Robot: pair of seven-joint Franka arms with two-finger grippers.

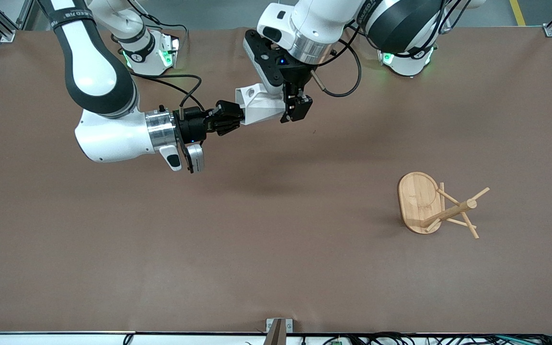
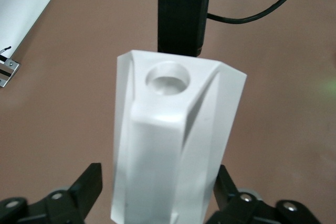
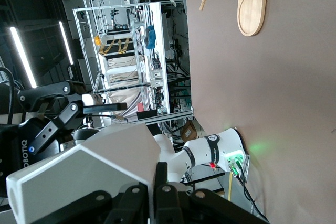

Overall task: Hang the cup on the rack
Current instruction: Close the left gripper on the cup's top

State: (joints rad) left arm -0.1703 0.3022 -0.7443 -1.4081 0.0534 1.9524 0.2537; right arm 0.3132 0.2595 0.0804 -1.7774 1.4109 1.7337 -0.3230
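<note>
Both hands meet mid-air over desk: right hand (image 1: 237, 120) clamps cup (image 1: 260, 103) for handover, left hand (image 1: 296, 106) straddling it, prob. not gripping yet; rack (image 1: 419, 201) well apart.

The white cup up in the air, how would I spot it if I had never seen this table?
Start at the brown table and look above its middle, where both arms meet. The right gripper is shut on one end of the cup, with the left gripper at its other end. It is white and angular, with a round hole in its handle, unlike the bamboo rack.
</note>
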